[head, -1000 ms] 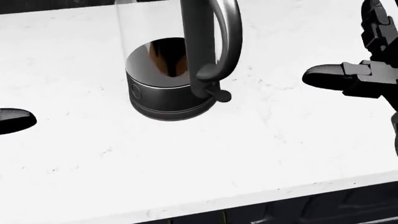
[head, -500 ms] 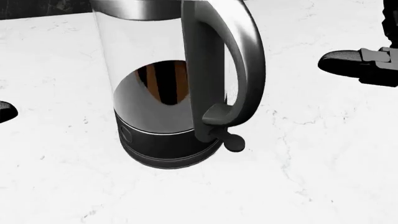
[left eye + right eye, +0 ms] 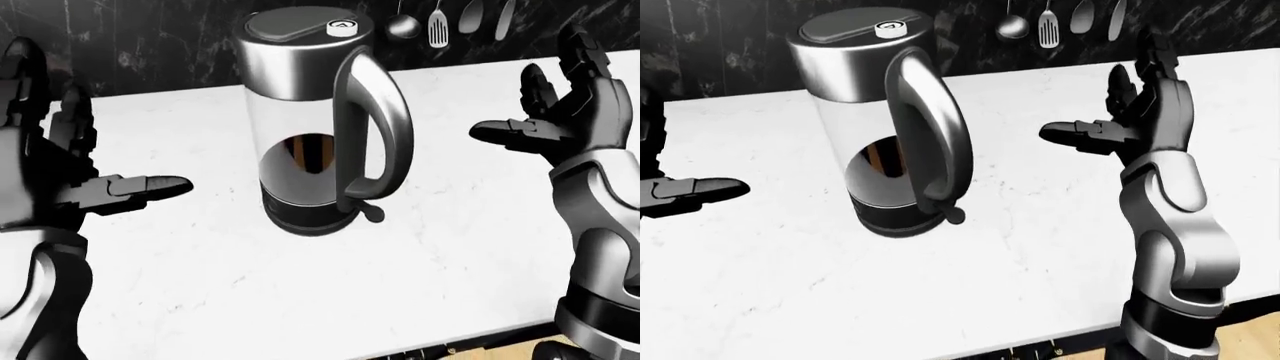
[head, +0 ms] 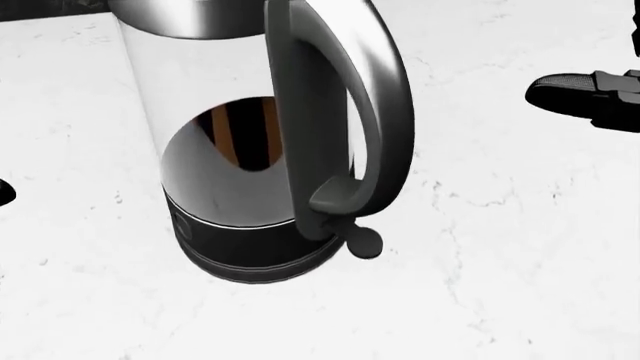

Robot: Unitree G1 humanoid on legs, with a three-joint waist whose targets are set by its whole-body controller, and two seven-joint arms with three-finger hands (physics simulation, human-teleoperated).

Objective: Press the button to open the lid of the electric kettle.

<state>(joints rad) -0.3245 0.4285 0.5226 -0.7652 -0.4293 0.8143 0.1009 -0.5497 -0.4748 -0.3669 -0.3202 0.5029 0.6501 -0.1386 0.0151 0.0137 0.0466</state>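
The electric kettle [image 3: 318, 127] stands upright at the upper centre of the left-eye view on the white counter [image 3: 300, 285], lid down with its round button [image 3: 342, 28] on top, while the left hand [image 3: 60, 176] and right hand [image 3: 560, 120] hover either side, fingers spread wide, touching nothing.

We see a white marbled counter [image 3: 300, 300] under even light, backed by a dark veined wall [image 3: 160, 37]. Ladles and spatulas [image 3: 440, 22] hang at the top, and wooden flooring [image 3: 1260, 330] shows at lower right.
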